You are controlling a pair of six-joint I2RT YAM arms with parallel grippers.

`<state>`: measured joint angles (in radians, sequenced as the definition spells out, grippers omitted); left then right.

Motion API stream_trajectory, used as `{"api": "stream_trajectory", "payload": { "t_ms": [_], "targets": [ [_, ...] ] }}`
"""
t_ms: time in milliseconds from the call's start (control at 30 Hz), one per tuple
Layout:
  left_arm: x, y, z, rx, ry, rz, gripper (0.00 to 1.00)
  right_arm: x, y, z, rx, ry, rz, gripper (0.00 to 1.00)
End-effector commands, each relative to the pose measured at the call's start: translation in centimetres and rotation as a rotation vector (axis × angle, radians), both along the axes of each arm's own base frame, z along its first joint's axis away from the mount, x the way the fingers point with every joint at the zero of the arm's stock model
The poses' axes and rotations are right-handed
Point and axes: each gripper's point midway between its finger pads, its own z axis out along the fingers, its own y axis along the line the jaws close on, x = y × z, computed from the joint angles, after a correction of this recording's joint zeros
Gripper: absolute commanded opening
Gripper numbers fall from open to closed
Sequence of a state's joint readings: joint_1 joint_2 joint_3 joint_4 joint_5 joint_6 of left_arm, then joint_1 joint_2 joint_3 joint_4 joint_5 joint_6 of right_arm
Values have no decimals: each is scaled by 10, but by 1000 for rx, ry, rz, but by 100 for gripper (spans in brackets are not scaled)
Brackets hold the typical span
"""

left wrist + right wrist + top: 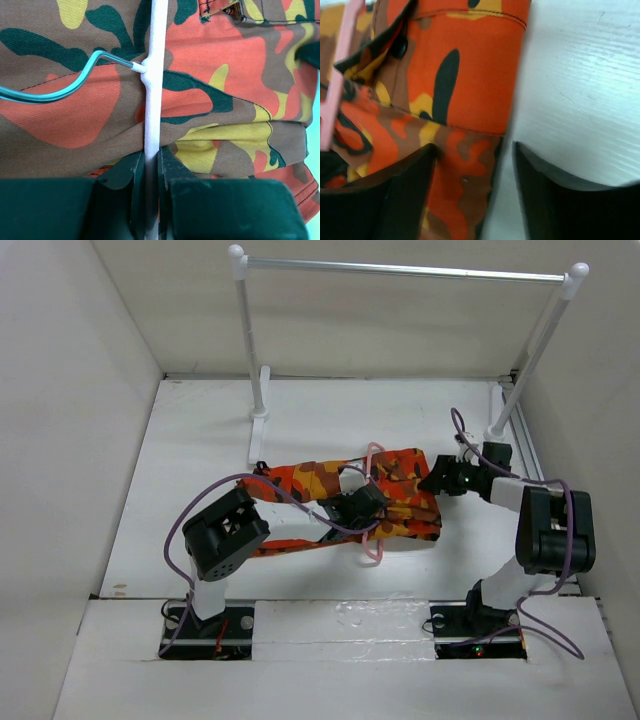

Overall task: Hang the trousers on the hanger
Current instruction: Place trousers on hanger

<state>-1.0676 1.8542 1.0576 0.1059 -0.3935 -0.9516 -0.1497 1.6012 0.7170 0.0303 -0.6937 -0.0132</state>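
Mostly hidden under the left claw (151,154), the thin pale pink plastic hanger (152,100) lies across orange camouflage cloth trousers (300,480) on the white bench (200,440). That claw pinches its bar; the right claw (474,147) gapes empty.

Left end effector (151,156) pinches hanger (153,100) bar over camouflage trousers (235,75)

Counts on the worktop (190,450)
One pair of trousers (335,483), one hanger (153,100), one rack (540,340) near the far edge with two white posts (250,340) and one silver rail (400,270), and two arms at the near edge: left arm (225,535) and right arm (552,530)
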Motion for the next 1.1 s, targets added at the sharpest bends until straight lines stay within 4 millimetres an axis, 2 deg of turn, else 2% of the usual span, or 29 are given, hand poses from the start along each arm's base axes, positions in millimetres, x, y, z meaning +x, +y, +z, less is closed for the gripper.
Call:
{"api": "stream_trajectory", "payload": {
  "t_ms": [0,33,100,133,200,233,333,367,533,700,833,867,933,967,1000,1067],
  "targets": [
    [-11,31,-22,123,52,33,0,19,8,10,75,-81,-2,64],
    [-12,32,-24,125,59,36,0,18,10,11,89,-88,-4,48],
    [-5,45,-29,131,74,70,0,17,3,18,112,-111,-44,9],
    [-7,45,-28,121,79,72,0,18,-5,21,115,-119,-65,2],
    [-2,58,-29,129,84,99,0,20,-15,34,110,-144,-92,0],
    [0,60,-23,126,70,104,0,21,-27,39,107,-156,-120,0],
    [2,72,-20,153,58,115,0,22,-44,57,98,-192,-156,0],
    [1,81,-24,178,68,125,0,22,-54,60,89,-199,-182,0],
    [-4,96,-35,209,94,134,0,24,-77,93,84,-274,-222,0],
    [-11,109,-51,268,117,136,0,23,-100,96,38,-247,-249,0],
    [-15,108,-59,266,144,128,0,30,-99,95,29,-228,-242,0],
    [-13,104,-57,256,141,131,0,32,-100,88,10,-174,-241,0],
    [-16,96,-56,255,139,120,0,35,-91,88,-33,-176,-199,37],
    [-15,86,-50,244,131,110,0,28,-89,80,-78,-137,-183,56],
    [-17,82,-49,249,127,102,0,26,-87,85,-114,-131,-168,74],
    [-11,71,-44,224,121,102,0,11,-77,78,-179,-98,-132,81]
  ]
}}
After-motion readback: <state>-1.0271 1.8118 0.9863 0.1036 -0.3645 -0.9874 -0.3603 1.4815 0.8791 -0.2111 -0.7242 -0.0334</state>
